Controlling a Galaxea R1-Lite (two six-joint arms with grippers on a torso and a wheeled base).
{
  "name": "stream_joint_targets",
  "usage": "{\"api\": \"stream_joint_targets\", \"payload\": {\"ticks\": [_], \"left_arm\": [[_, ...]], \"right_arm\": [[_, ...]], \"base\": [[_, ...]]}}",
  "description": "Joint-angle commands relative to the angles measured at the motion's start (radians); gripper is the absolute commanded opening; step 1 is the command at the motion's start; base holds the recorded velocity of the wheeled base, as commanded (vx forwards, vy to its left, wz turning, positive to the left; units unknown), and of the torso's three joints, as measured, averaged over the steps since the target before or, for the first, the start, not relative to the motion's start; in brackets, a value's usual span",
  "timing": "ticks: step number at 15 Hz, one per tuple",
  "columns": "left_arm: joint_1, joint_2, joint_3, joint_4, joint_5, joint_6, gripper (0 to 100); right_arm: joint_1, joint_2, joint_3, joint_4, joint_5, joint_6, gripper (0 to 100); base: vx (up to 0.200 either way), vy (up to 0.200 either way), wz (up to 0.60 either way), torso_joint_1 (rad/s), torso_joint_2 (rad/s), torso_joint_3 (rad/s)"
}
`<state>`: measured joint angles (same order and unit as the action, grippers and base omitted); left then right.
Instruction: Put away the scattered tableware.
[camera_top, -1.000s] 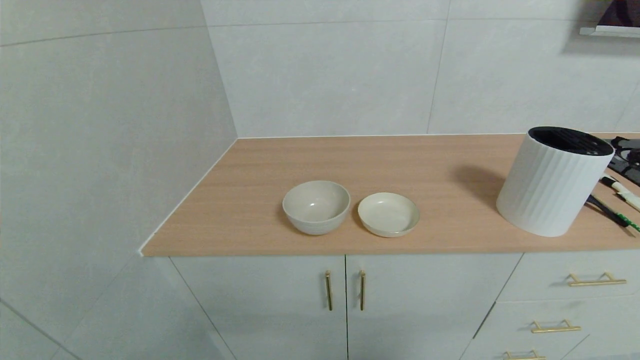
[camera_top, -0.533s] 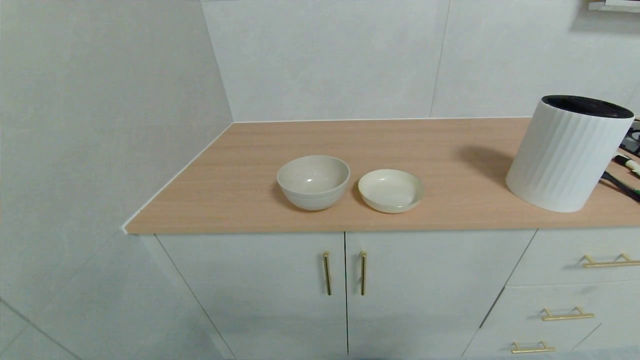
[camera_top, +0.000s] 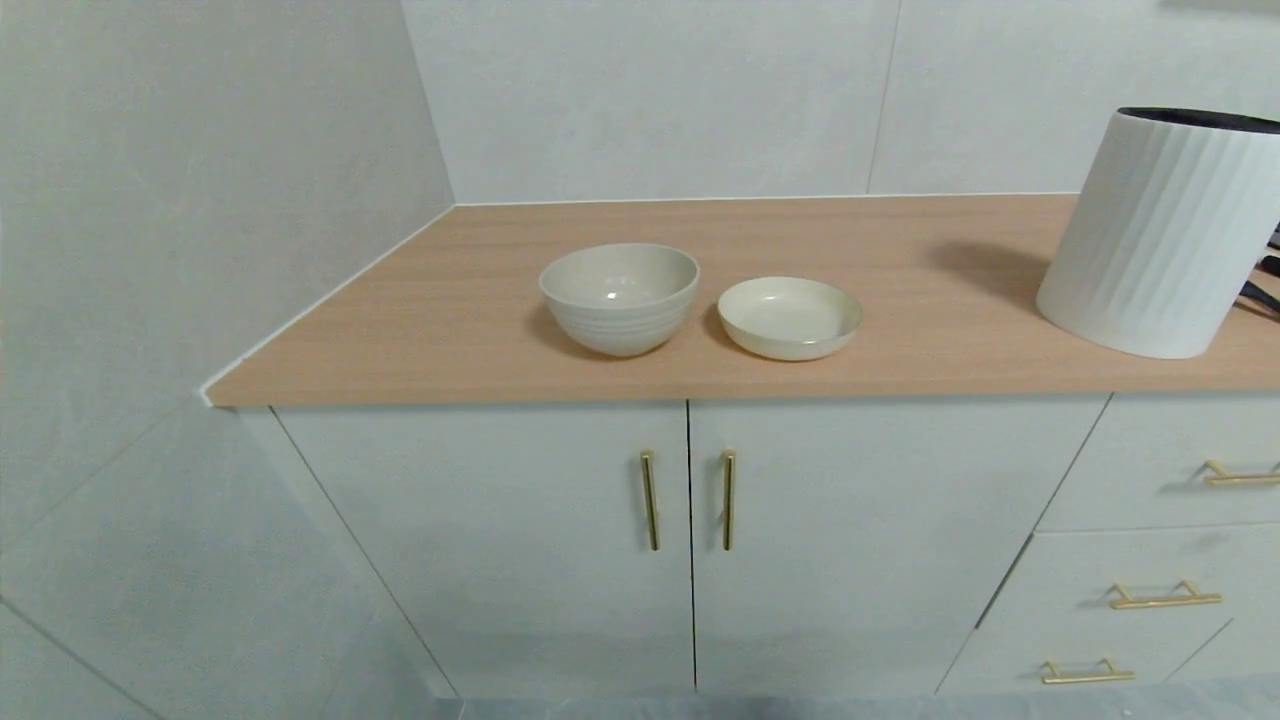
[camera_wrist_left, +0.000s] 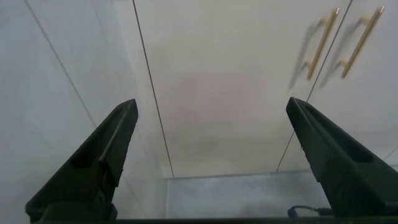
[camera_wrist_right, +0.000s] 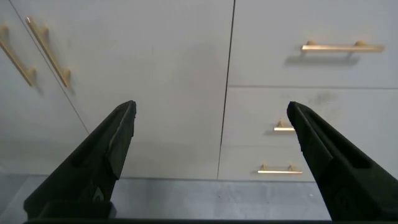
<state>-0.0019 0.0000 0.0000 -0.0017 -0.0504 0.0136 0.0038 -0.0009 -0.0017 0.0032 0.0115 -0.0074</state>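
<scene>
Head view: on the counter (camera_top: 900, 290), near its front edge, a deep bowl (camera_top: 619, 297) just beside a shallow dish (camera_top: 790, 317), not touching; well apart at right, a ribbed white canister (camera_top: 1150, 240).

Left wrist view: left hand (camera_wrist_left: 210, 104) spread wide, holding nothing, facing cabinet doors (camera_wrist_left: 217, 81).

Right wrist view: right hand (camera_wrist_right: 210, 106) likewise spread wide, empty, before the drawers (camera_wrist_right: 311, 118).
</scene>
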Motion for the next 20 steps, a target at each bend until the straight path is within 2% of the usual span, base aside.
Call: {"api": "stream_joint_targets", "payload": {"ticks": [1, 9, 20], "left_arm": [[-0.001, 0.0, 0.0, 0.0, 0.0, 0.0, 100], [0.0, 0.0, 0.0, 0.0, 0.0, 0.0, 100], [-0.001, 0.0, 0.0, 0.0, 0.0, 0.0, 100]], "right_arm": [[0.001, 0.001, 0.0, 0.0, 0.001, 0.0, 100], [0.001, 0.001, 0.0, 0.0, 0.001, 0.0, 100], [0.001, 0.001, 0.0, 0.0, 0.001, -0.002, 100]], "base": [[0.0, 0.0, 0.0, -0.163, 0.46, 0.295], [0.0, 0.0, 0.0, -0.129, 0.42, 0.292], [0.0, 0.0, 0.0, -0.005, 0.02, 0.013]]}}
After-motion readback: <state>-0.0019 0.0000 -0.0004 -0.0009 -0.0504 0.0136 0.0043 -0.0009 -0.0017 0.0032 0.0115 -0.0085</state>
